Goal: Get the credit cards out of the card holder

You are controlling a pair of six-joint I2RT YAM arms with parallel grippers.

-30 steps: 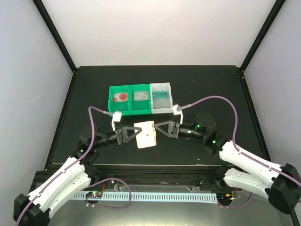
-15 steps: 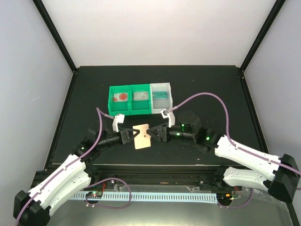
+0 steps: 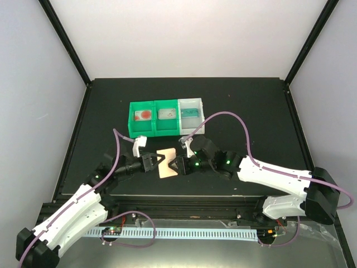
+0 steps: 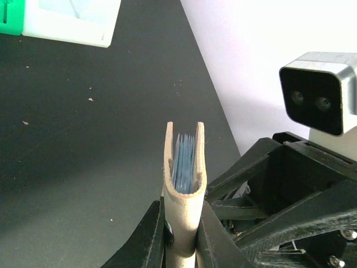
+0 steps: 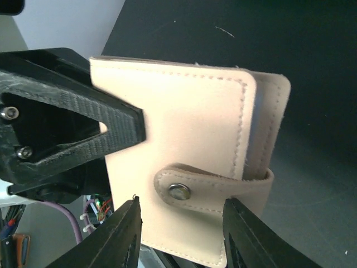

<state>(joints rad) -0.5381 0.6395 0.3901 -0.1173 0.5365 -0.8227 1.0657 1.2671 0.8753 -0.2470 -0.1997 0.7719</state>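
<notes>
The tan card holder point(image 3: 166, 163) hangs above the table, with my left gripper point(image 3: 157, 162) shut on its folded spine. In the left wrist view the card holder point(image 4: 184, 195) stands edge-on between the fingers of the left gripper point(image 4: 180, 211), and the teal credit cards point(image 4: 183, 161) show inside its open end. My right gripper point(image 3: 175, 164) is close against the holder from the right. In the right wrist view the right gripper point(image 5: 181, 220) is open, its fingers on either side of the snapped strap point(image 5: 215, 187) across the card holder point(image 5: 178, 123).
A green-and-white three-compartment bin point(image 3: 166, 117) stands behind the grippers, with small items in each section; its white corner point(image 4: 67, 22) shows in the left wrist view. The table's front edge lies just below both arms.
My right gripper opened and slid left up to the holder. The left gripper turned the holder a little and lowered it.
</notes>
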